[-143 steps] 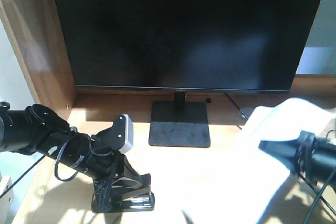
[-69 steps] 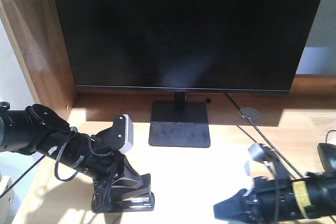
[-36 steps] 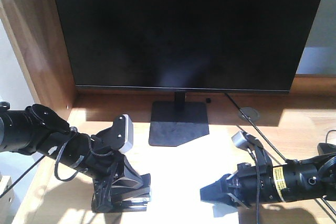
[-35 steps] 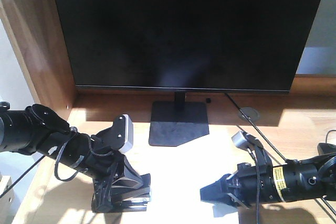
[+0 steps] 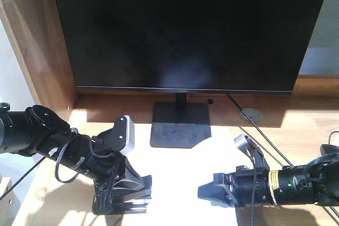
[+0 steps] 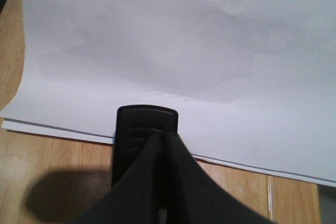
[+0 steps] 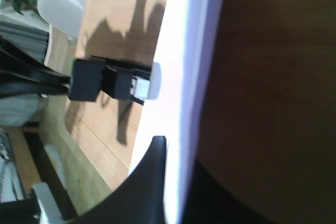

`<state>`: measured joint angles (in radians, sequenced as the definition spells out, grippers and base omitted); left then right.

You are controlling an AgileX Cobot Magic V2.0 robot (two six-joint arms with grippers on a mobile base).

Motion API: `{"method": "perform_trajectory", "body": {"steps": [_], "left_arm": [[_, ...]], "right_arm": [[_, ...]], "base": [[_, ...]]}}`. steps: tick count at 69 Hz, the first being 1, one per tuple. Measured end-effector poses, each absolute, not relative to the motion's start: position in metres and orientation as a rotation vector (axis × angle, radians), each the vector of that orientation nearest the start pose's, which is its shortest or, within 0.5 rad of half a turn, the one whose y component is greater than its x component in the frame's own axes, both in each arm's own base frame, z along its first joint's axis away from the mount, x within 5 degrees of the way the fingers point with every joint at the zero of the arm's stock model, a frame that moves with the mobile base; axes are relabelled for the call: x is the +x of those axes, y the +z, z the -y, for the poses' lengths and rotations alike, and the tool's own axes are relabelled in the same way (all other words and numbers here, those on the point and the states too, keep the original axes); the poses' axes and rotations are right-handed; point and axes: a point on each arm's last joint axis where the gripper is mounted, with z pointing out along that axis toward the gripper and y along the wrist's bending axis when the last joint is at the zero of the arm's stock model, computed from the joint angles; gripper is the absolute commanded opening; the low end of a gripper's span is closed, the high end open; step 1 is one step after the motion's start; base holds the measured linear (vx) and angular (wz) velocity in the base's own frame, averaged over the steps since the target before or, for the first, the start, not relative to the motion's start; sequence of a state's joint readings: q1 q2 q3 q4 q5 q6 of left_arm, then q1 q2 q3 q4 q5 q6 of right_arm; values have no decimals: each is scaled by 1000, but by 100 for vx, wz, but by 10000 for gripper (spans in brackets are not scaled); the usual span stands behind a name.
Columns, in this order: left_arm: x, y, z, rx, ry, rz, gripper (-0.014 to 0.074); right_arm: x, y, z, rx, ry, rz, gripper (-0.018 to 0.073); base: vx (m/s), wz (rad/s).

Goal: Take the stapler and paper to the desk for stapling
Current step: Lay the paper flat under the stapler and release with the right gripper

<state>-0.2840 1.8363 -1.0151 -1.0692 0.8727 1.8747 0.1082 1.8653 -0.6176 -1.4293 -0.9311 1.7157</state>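
The black stapler [image 5: 128, 202] [image 6: 143, 129] sits on the light-brown desk [image 5: 302, 130] at the front left. My left gripper [image 5: 114, 197] [image 6: 163, 138] is shut on it from above. The stapler's front end overlaps the near edge of the white paper [image 6: 184, 51], which is brightly sunlit over the middle of the desk [image 5: 180, 173]. My right gripper [image 5: 205, 192] [image 7: 176, 153] is shut on the paper's right edge, and its wrist view shows the sheet [image 7: 184, 77] edge-on between the fingers. The right gripper's tip shows at the top of the left wrist view.
A large black monitor [image 5: 185, 25] stands at the back on a flat black base [image 5: 177, 125], and the paper covers that base's front right corner. The desk's raised wooden side panel [image 5: 37, 41] rises on the left. A cable grommet [image 5: 250, 114] and a cable lie at the right.
My right arm swung in from the right with the paper and brought it up to the stapler, still held off the desk. The left arm and the stapler stayed put.
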Motion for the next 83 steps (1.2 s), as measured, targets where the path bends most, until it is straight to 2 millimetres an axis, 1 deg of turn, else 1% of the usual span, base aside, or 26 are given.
{"method": "perform_trajectory", "body": {"steps": [16, 26, 39, 54, 63, 74, 83], "left_arm": [[303, 170, 152, 1624, -757, -1895, -6], [303, 170, 152, 1624, -757, -1895, -6], [303, 170, 152, 1624, -757, -1895, -6], [303, 170, 152, 1624, -757, -1895, -6], [303, 170, 152, 1624, -757, -1895, -6], [303, 170, 152, 1624, -757, -1895, -6], [303, 170, 152, 1624, -757, -1895, -6]], "right_arm": [[264, 134, -109, -47, 1579, -2272, -2], [267, 136, -109, -1, 1593, -2229, -2], [268, 137, -109, 4, 1597, -2223, -2], [268, 126, -105, 44, 1499, -2331, -2], [268, 117, -105, 73, 1490, -2369, -2], [266, 101, -115, 133, 1507, -2412, -2], [266, 95, -126, 170, 1517, -2405, -2]], "base": [[0, 0], [0, 0], [0, 0], [0, 0], [0, 0], [0, 0], [0, 0]]}}
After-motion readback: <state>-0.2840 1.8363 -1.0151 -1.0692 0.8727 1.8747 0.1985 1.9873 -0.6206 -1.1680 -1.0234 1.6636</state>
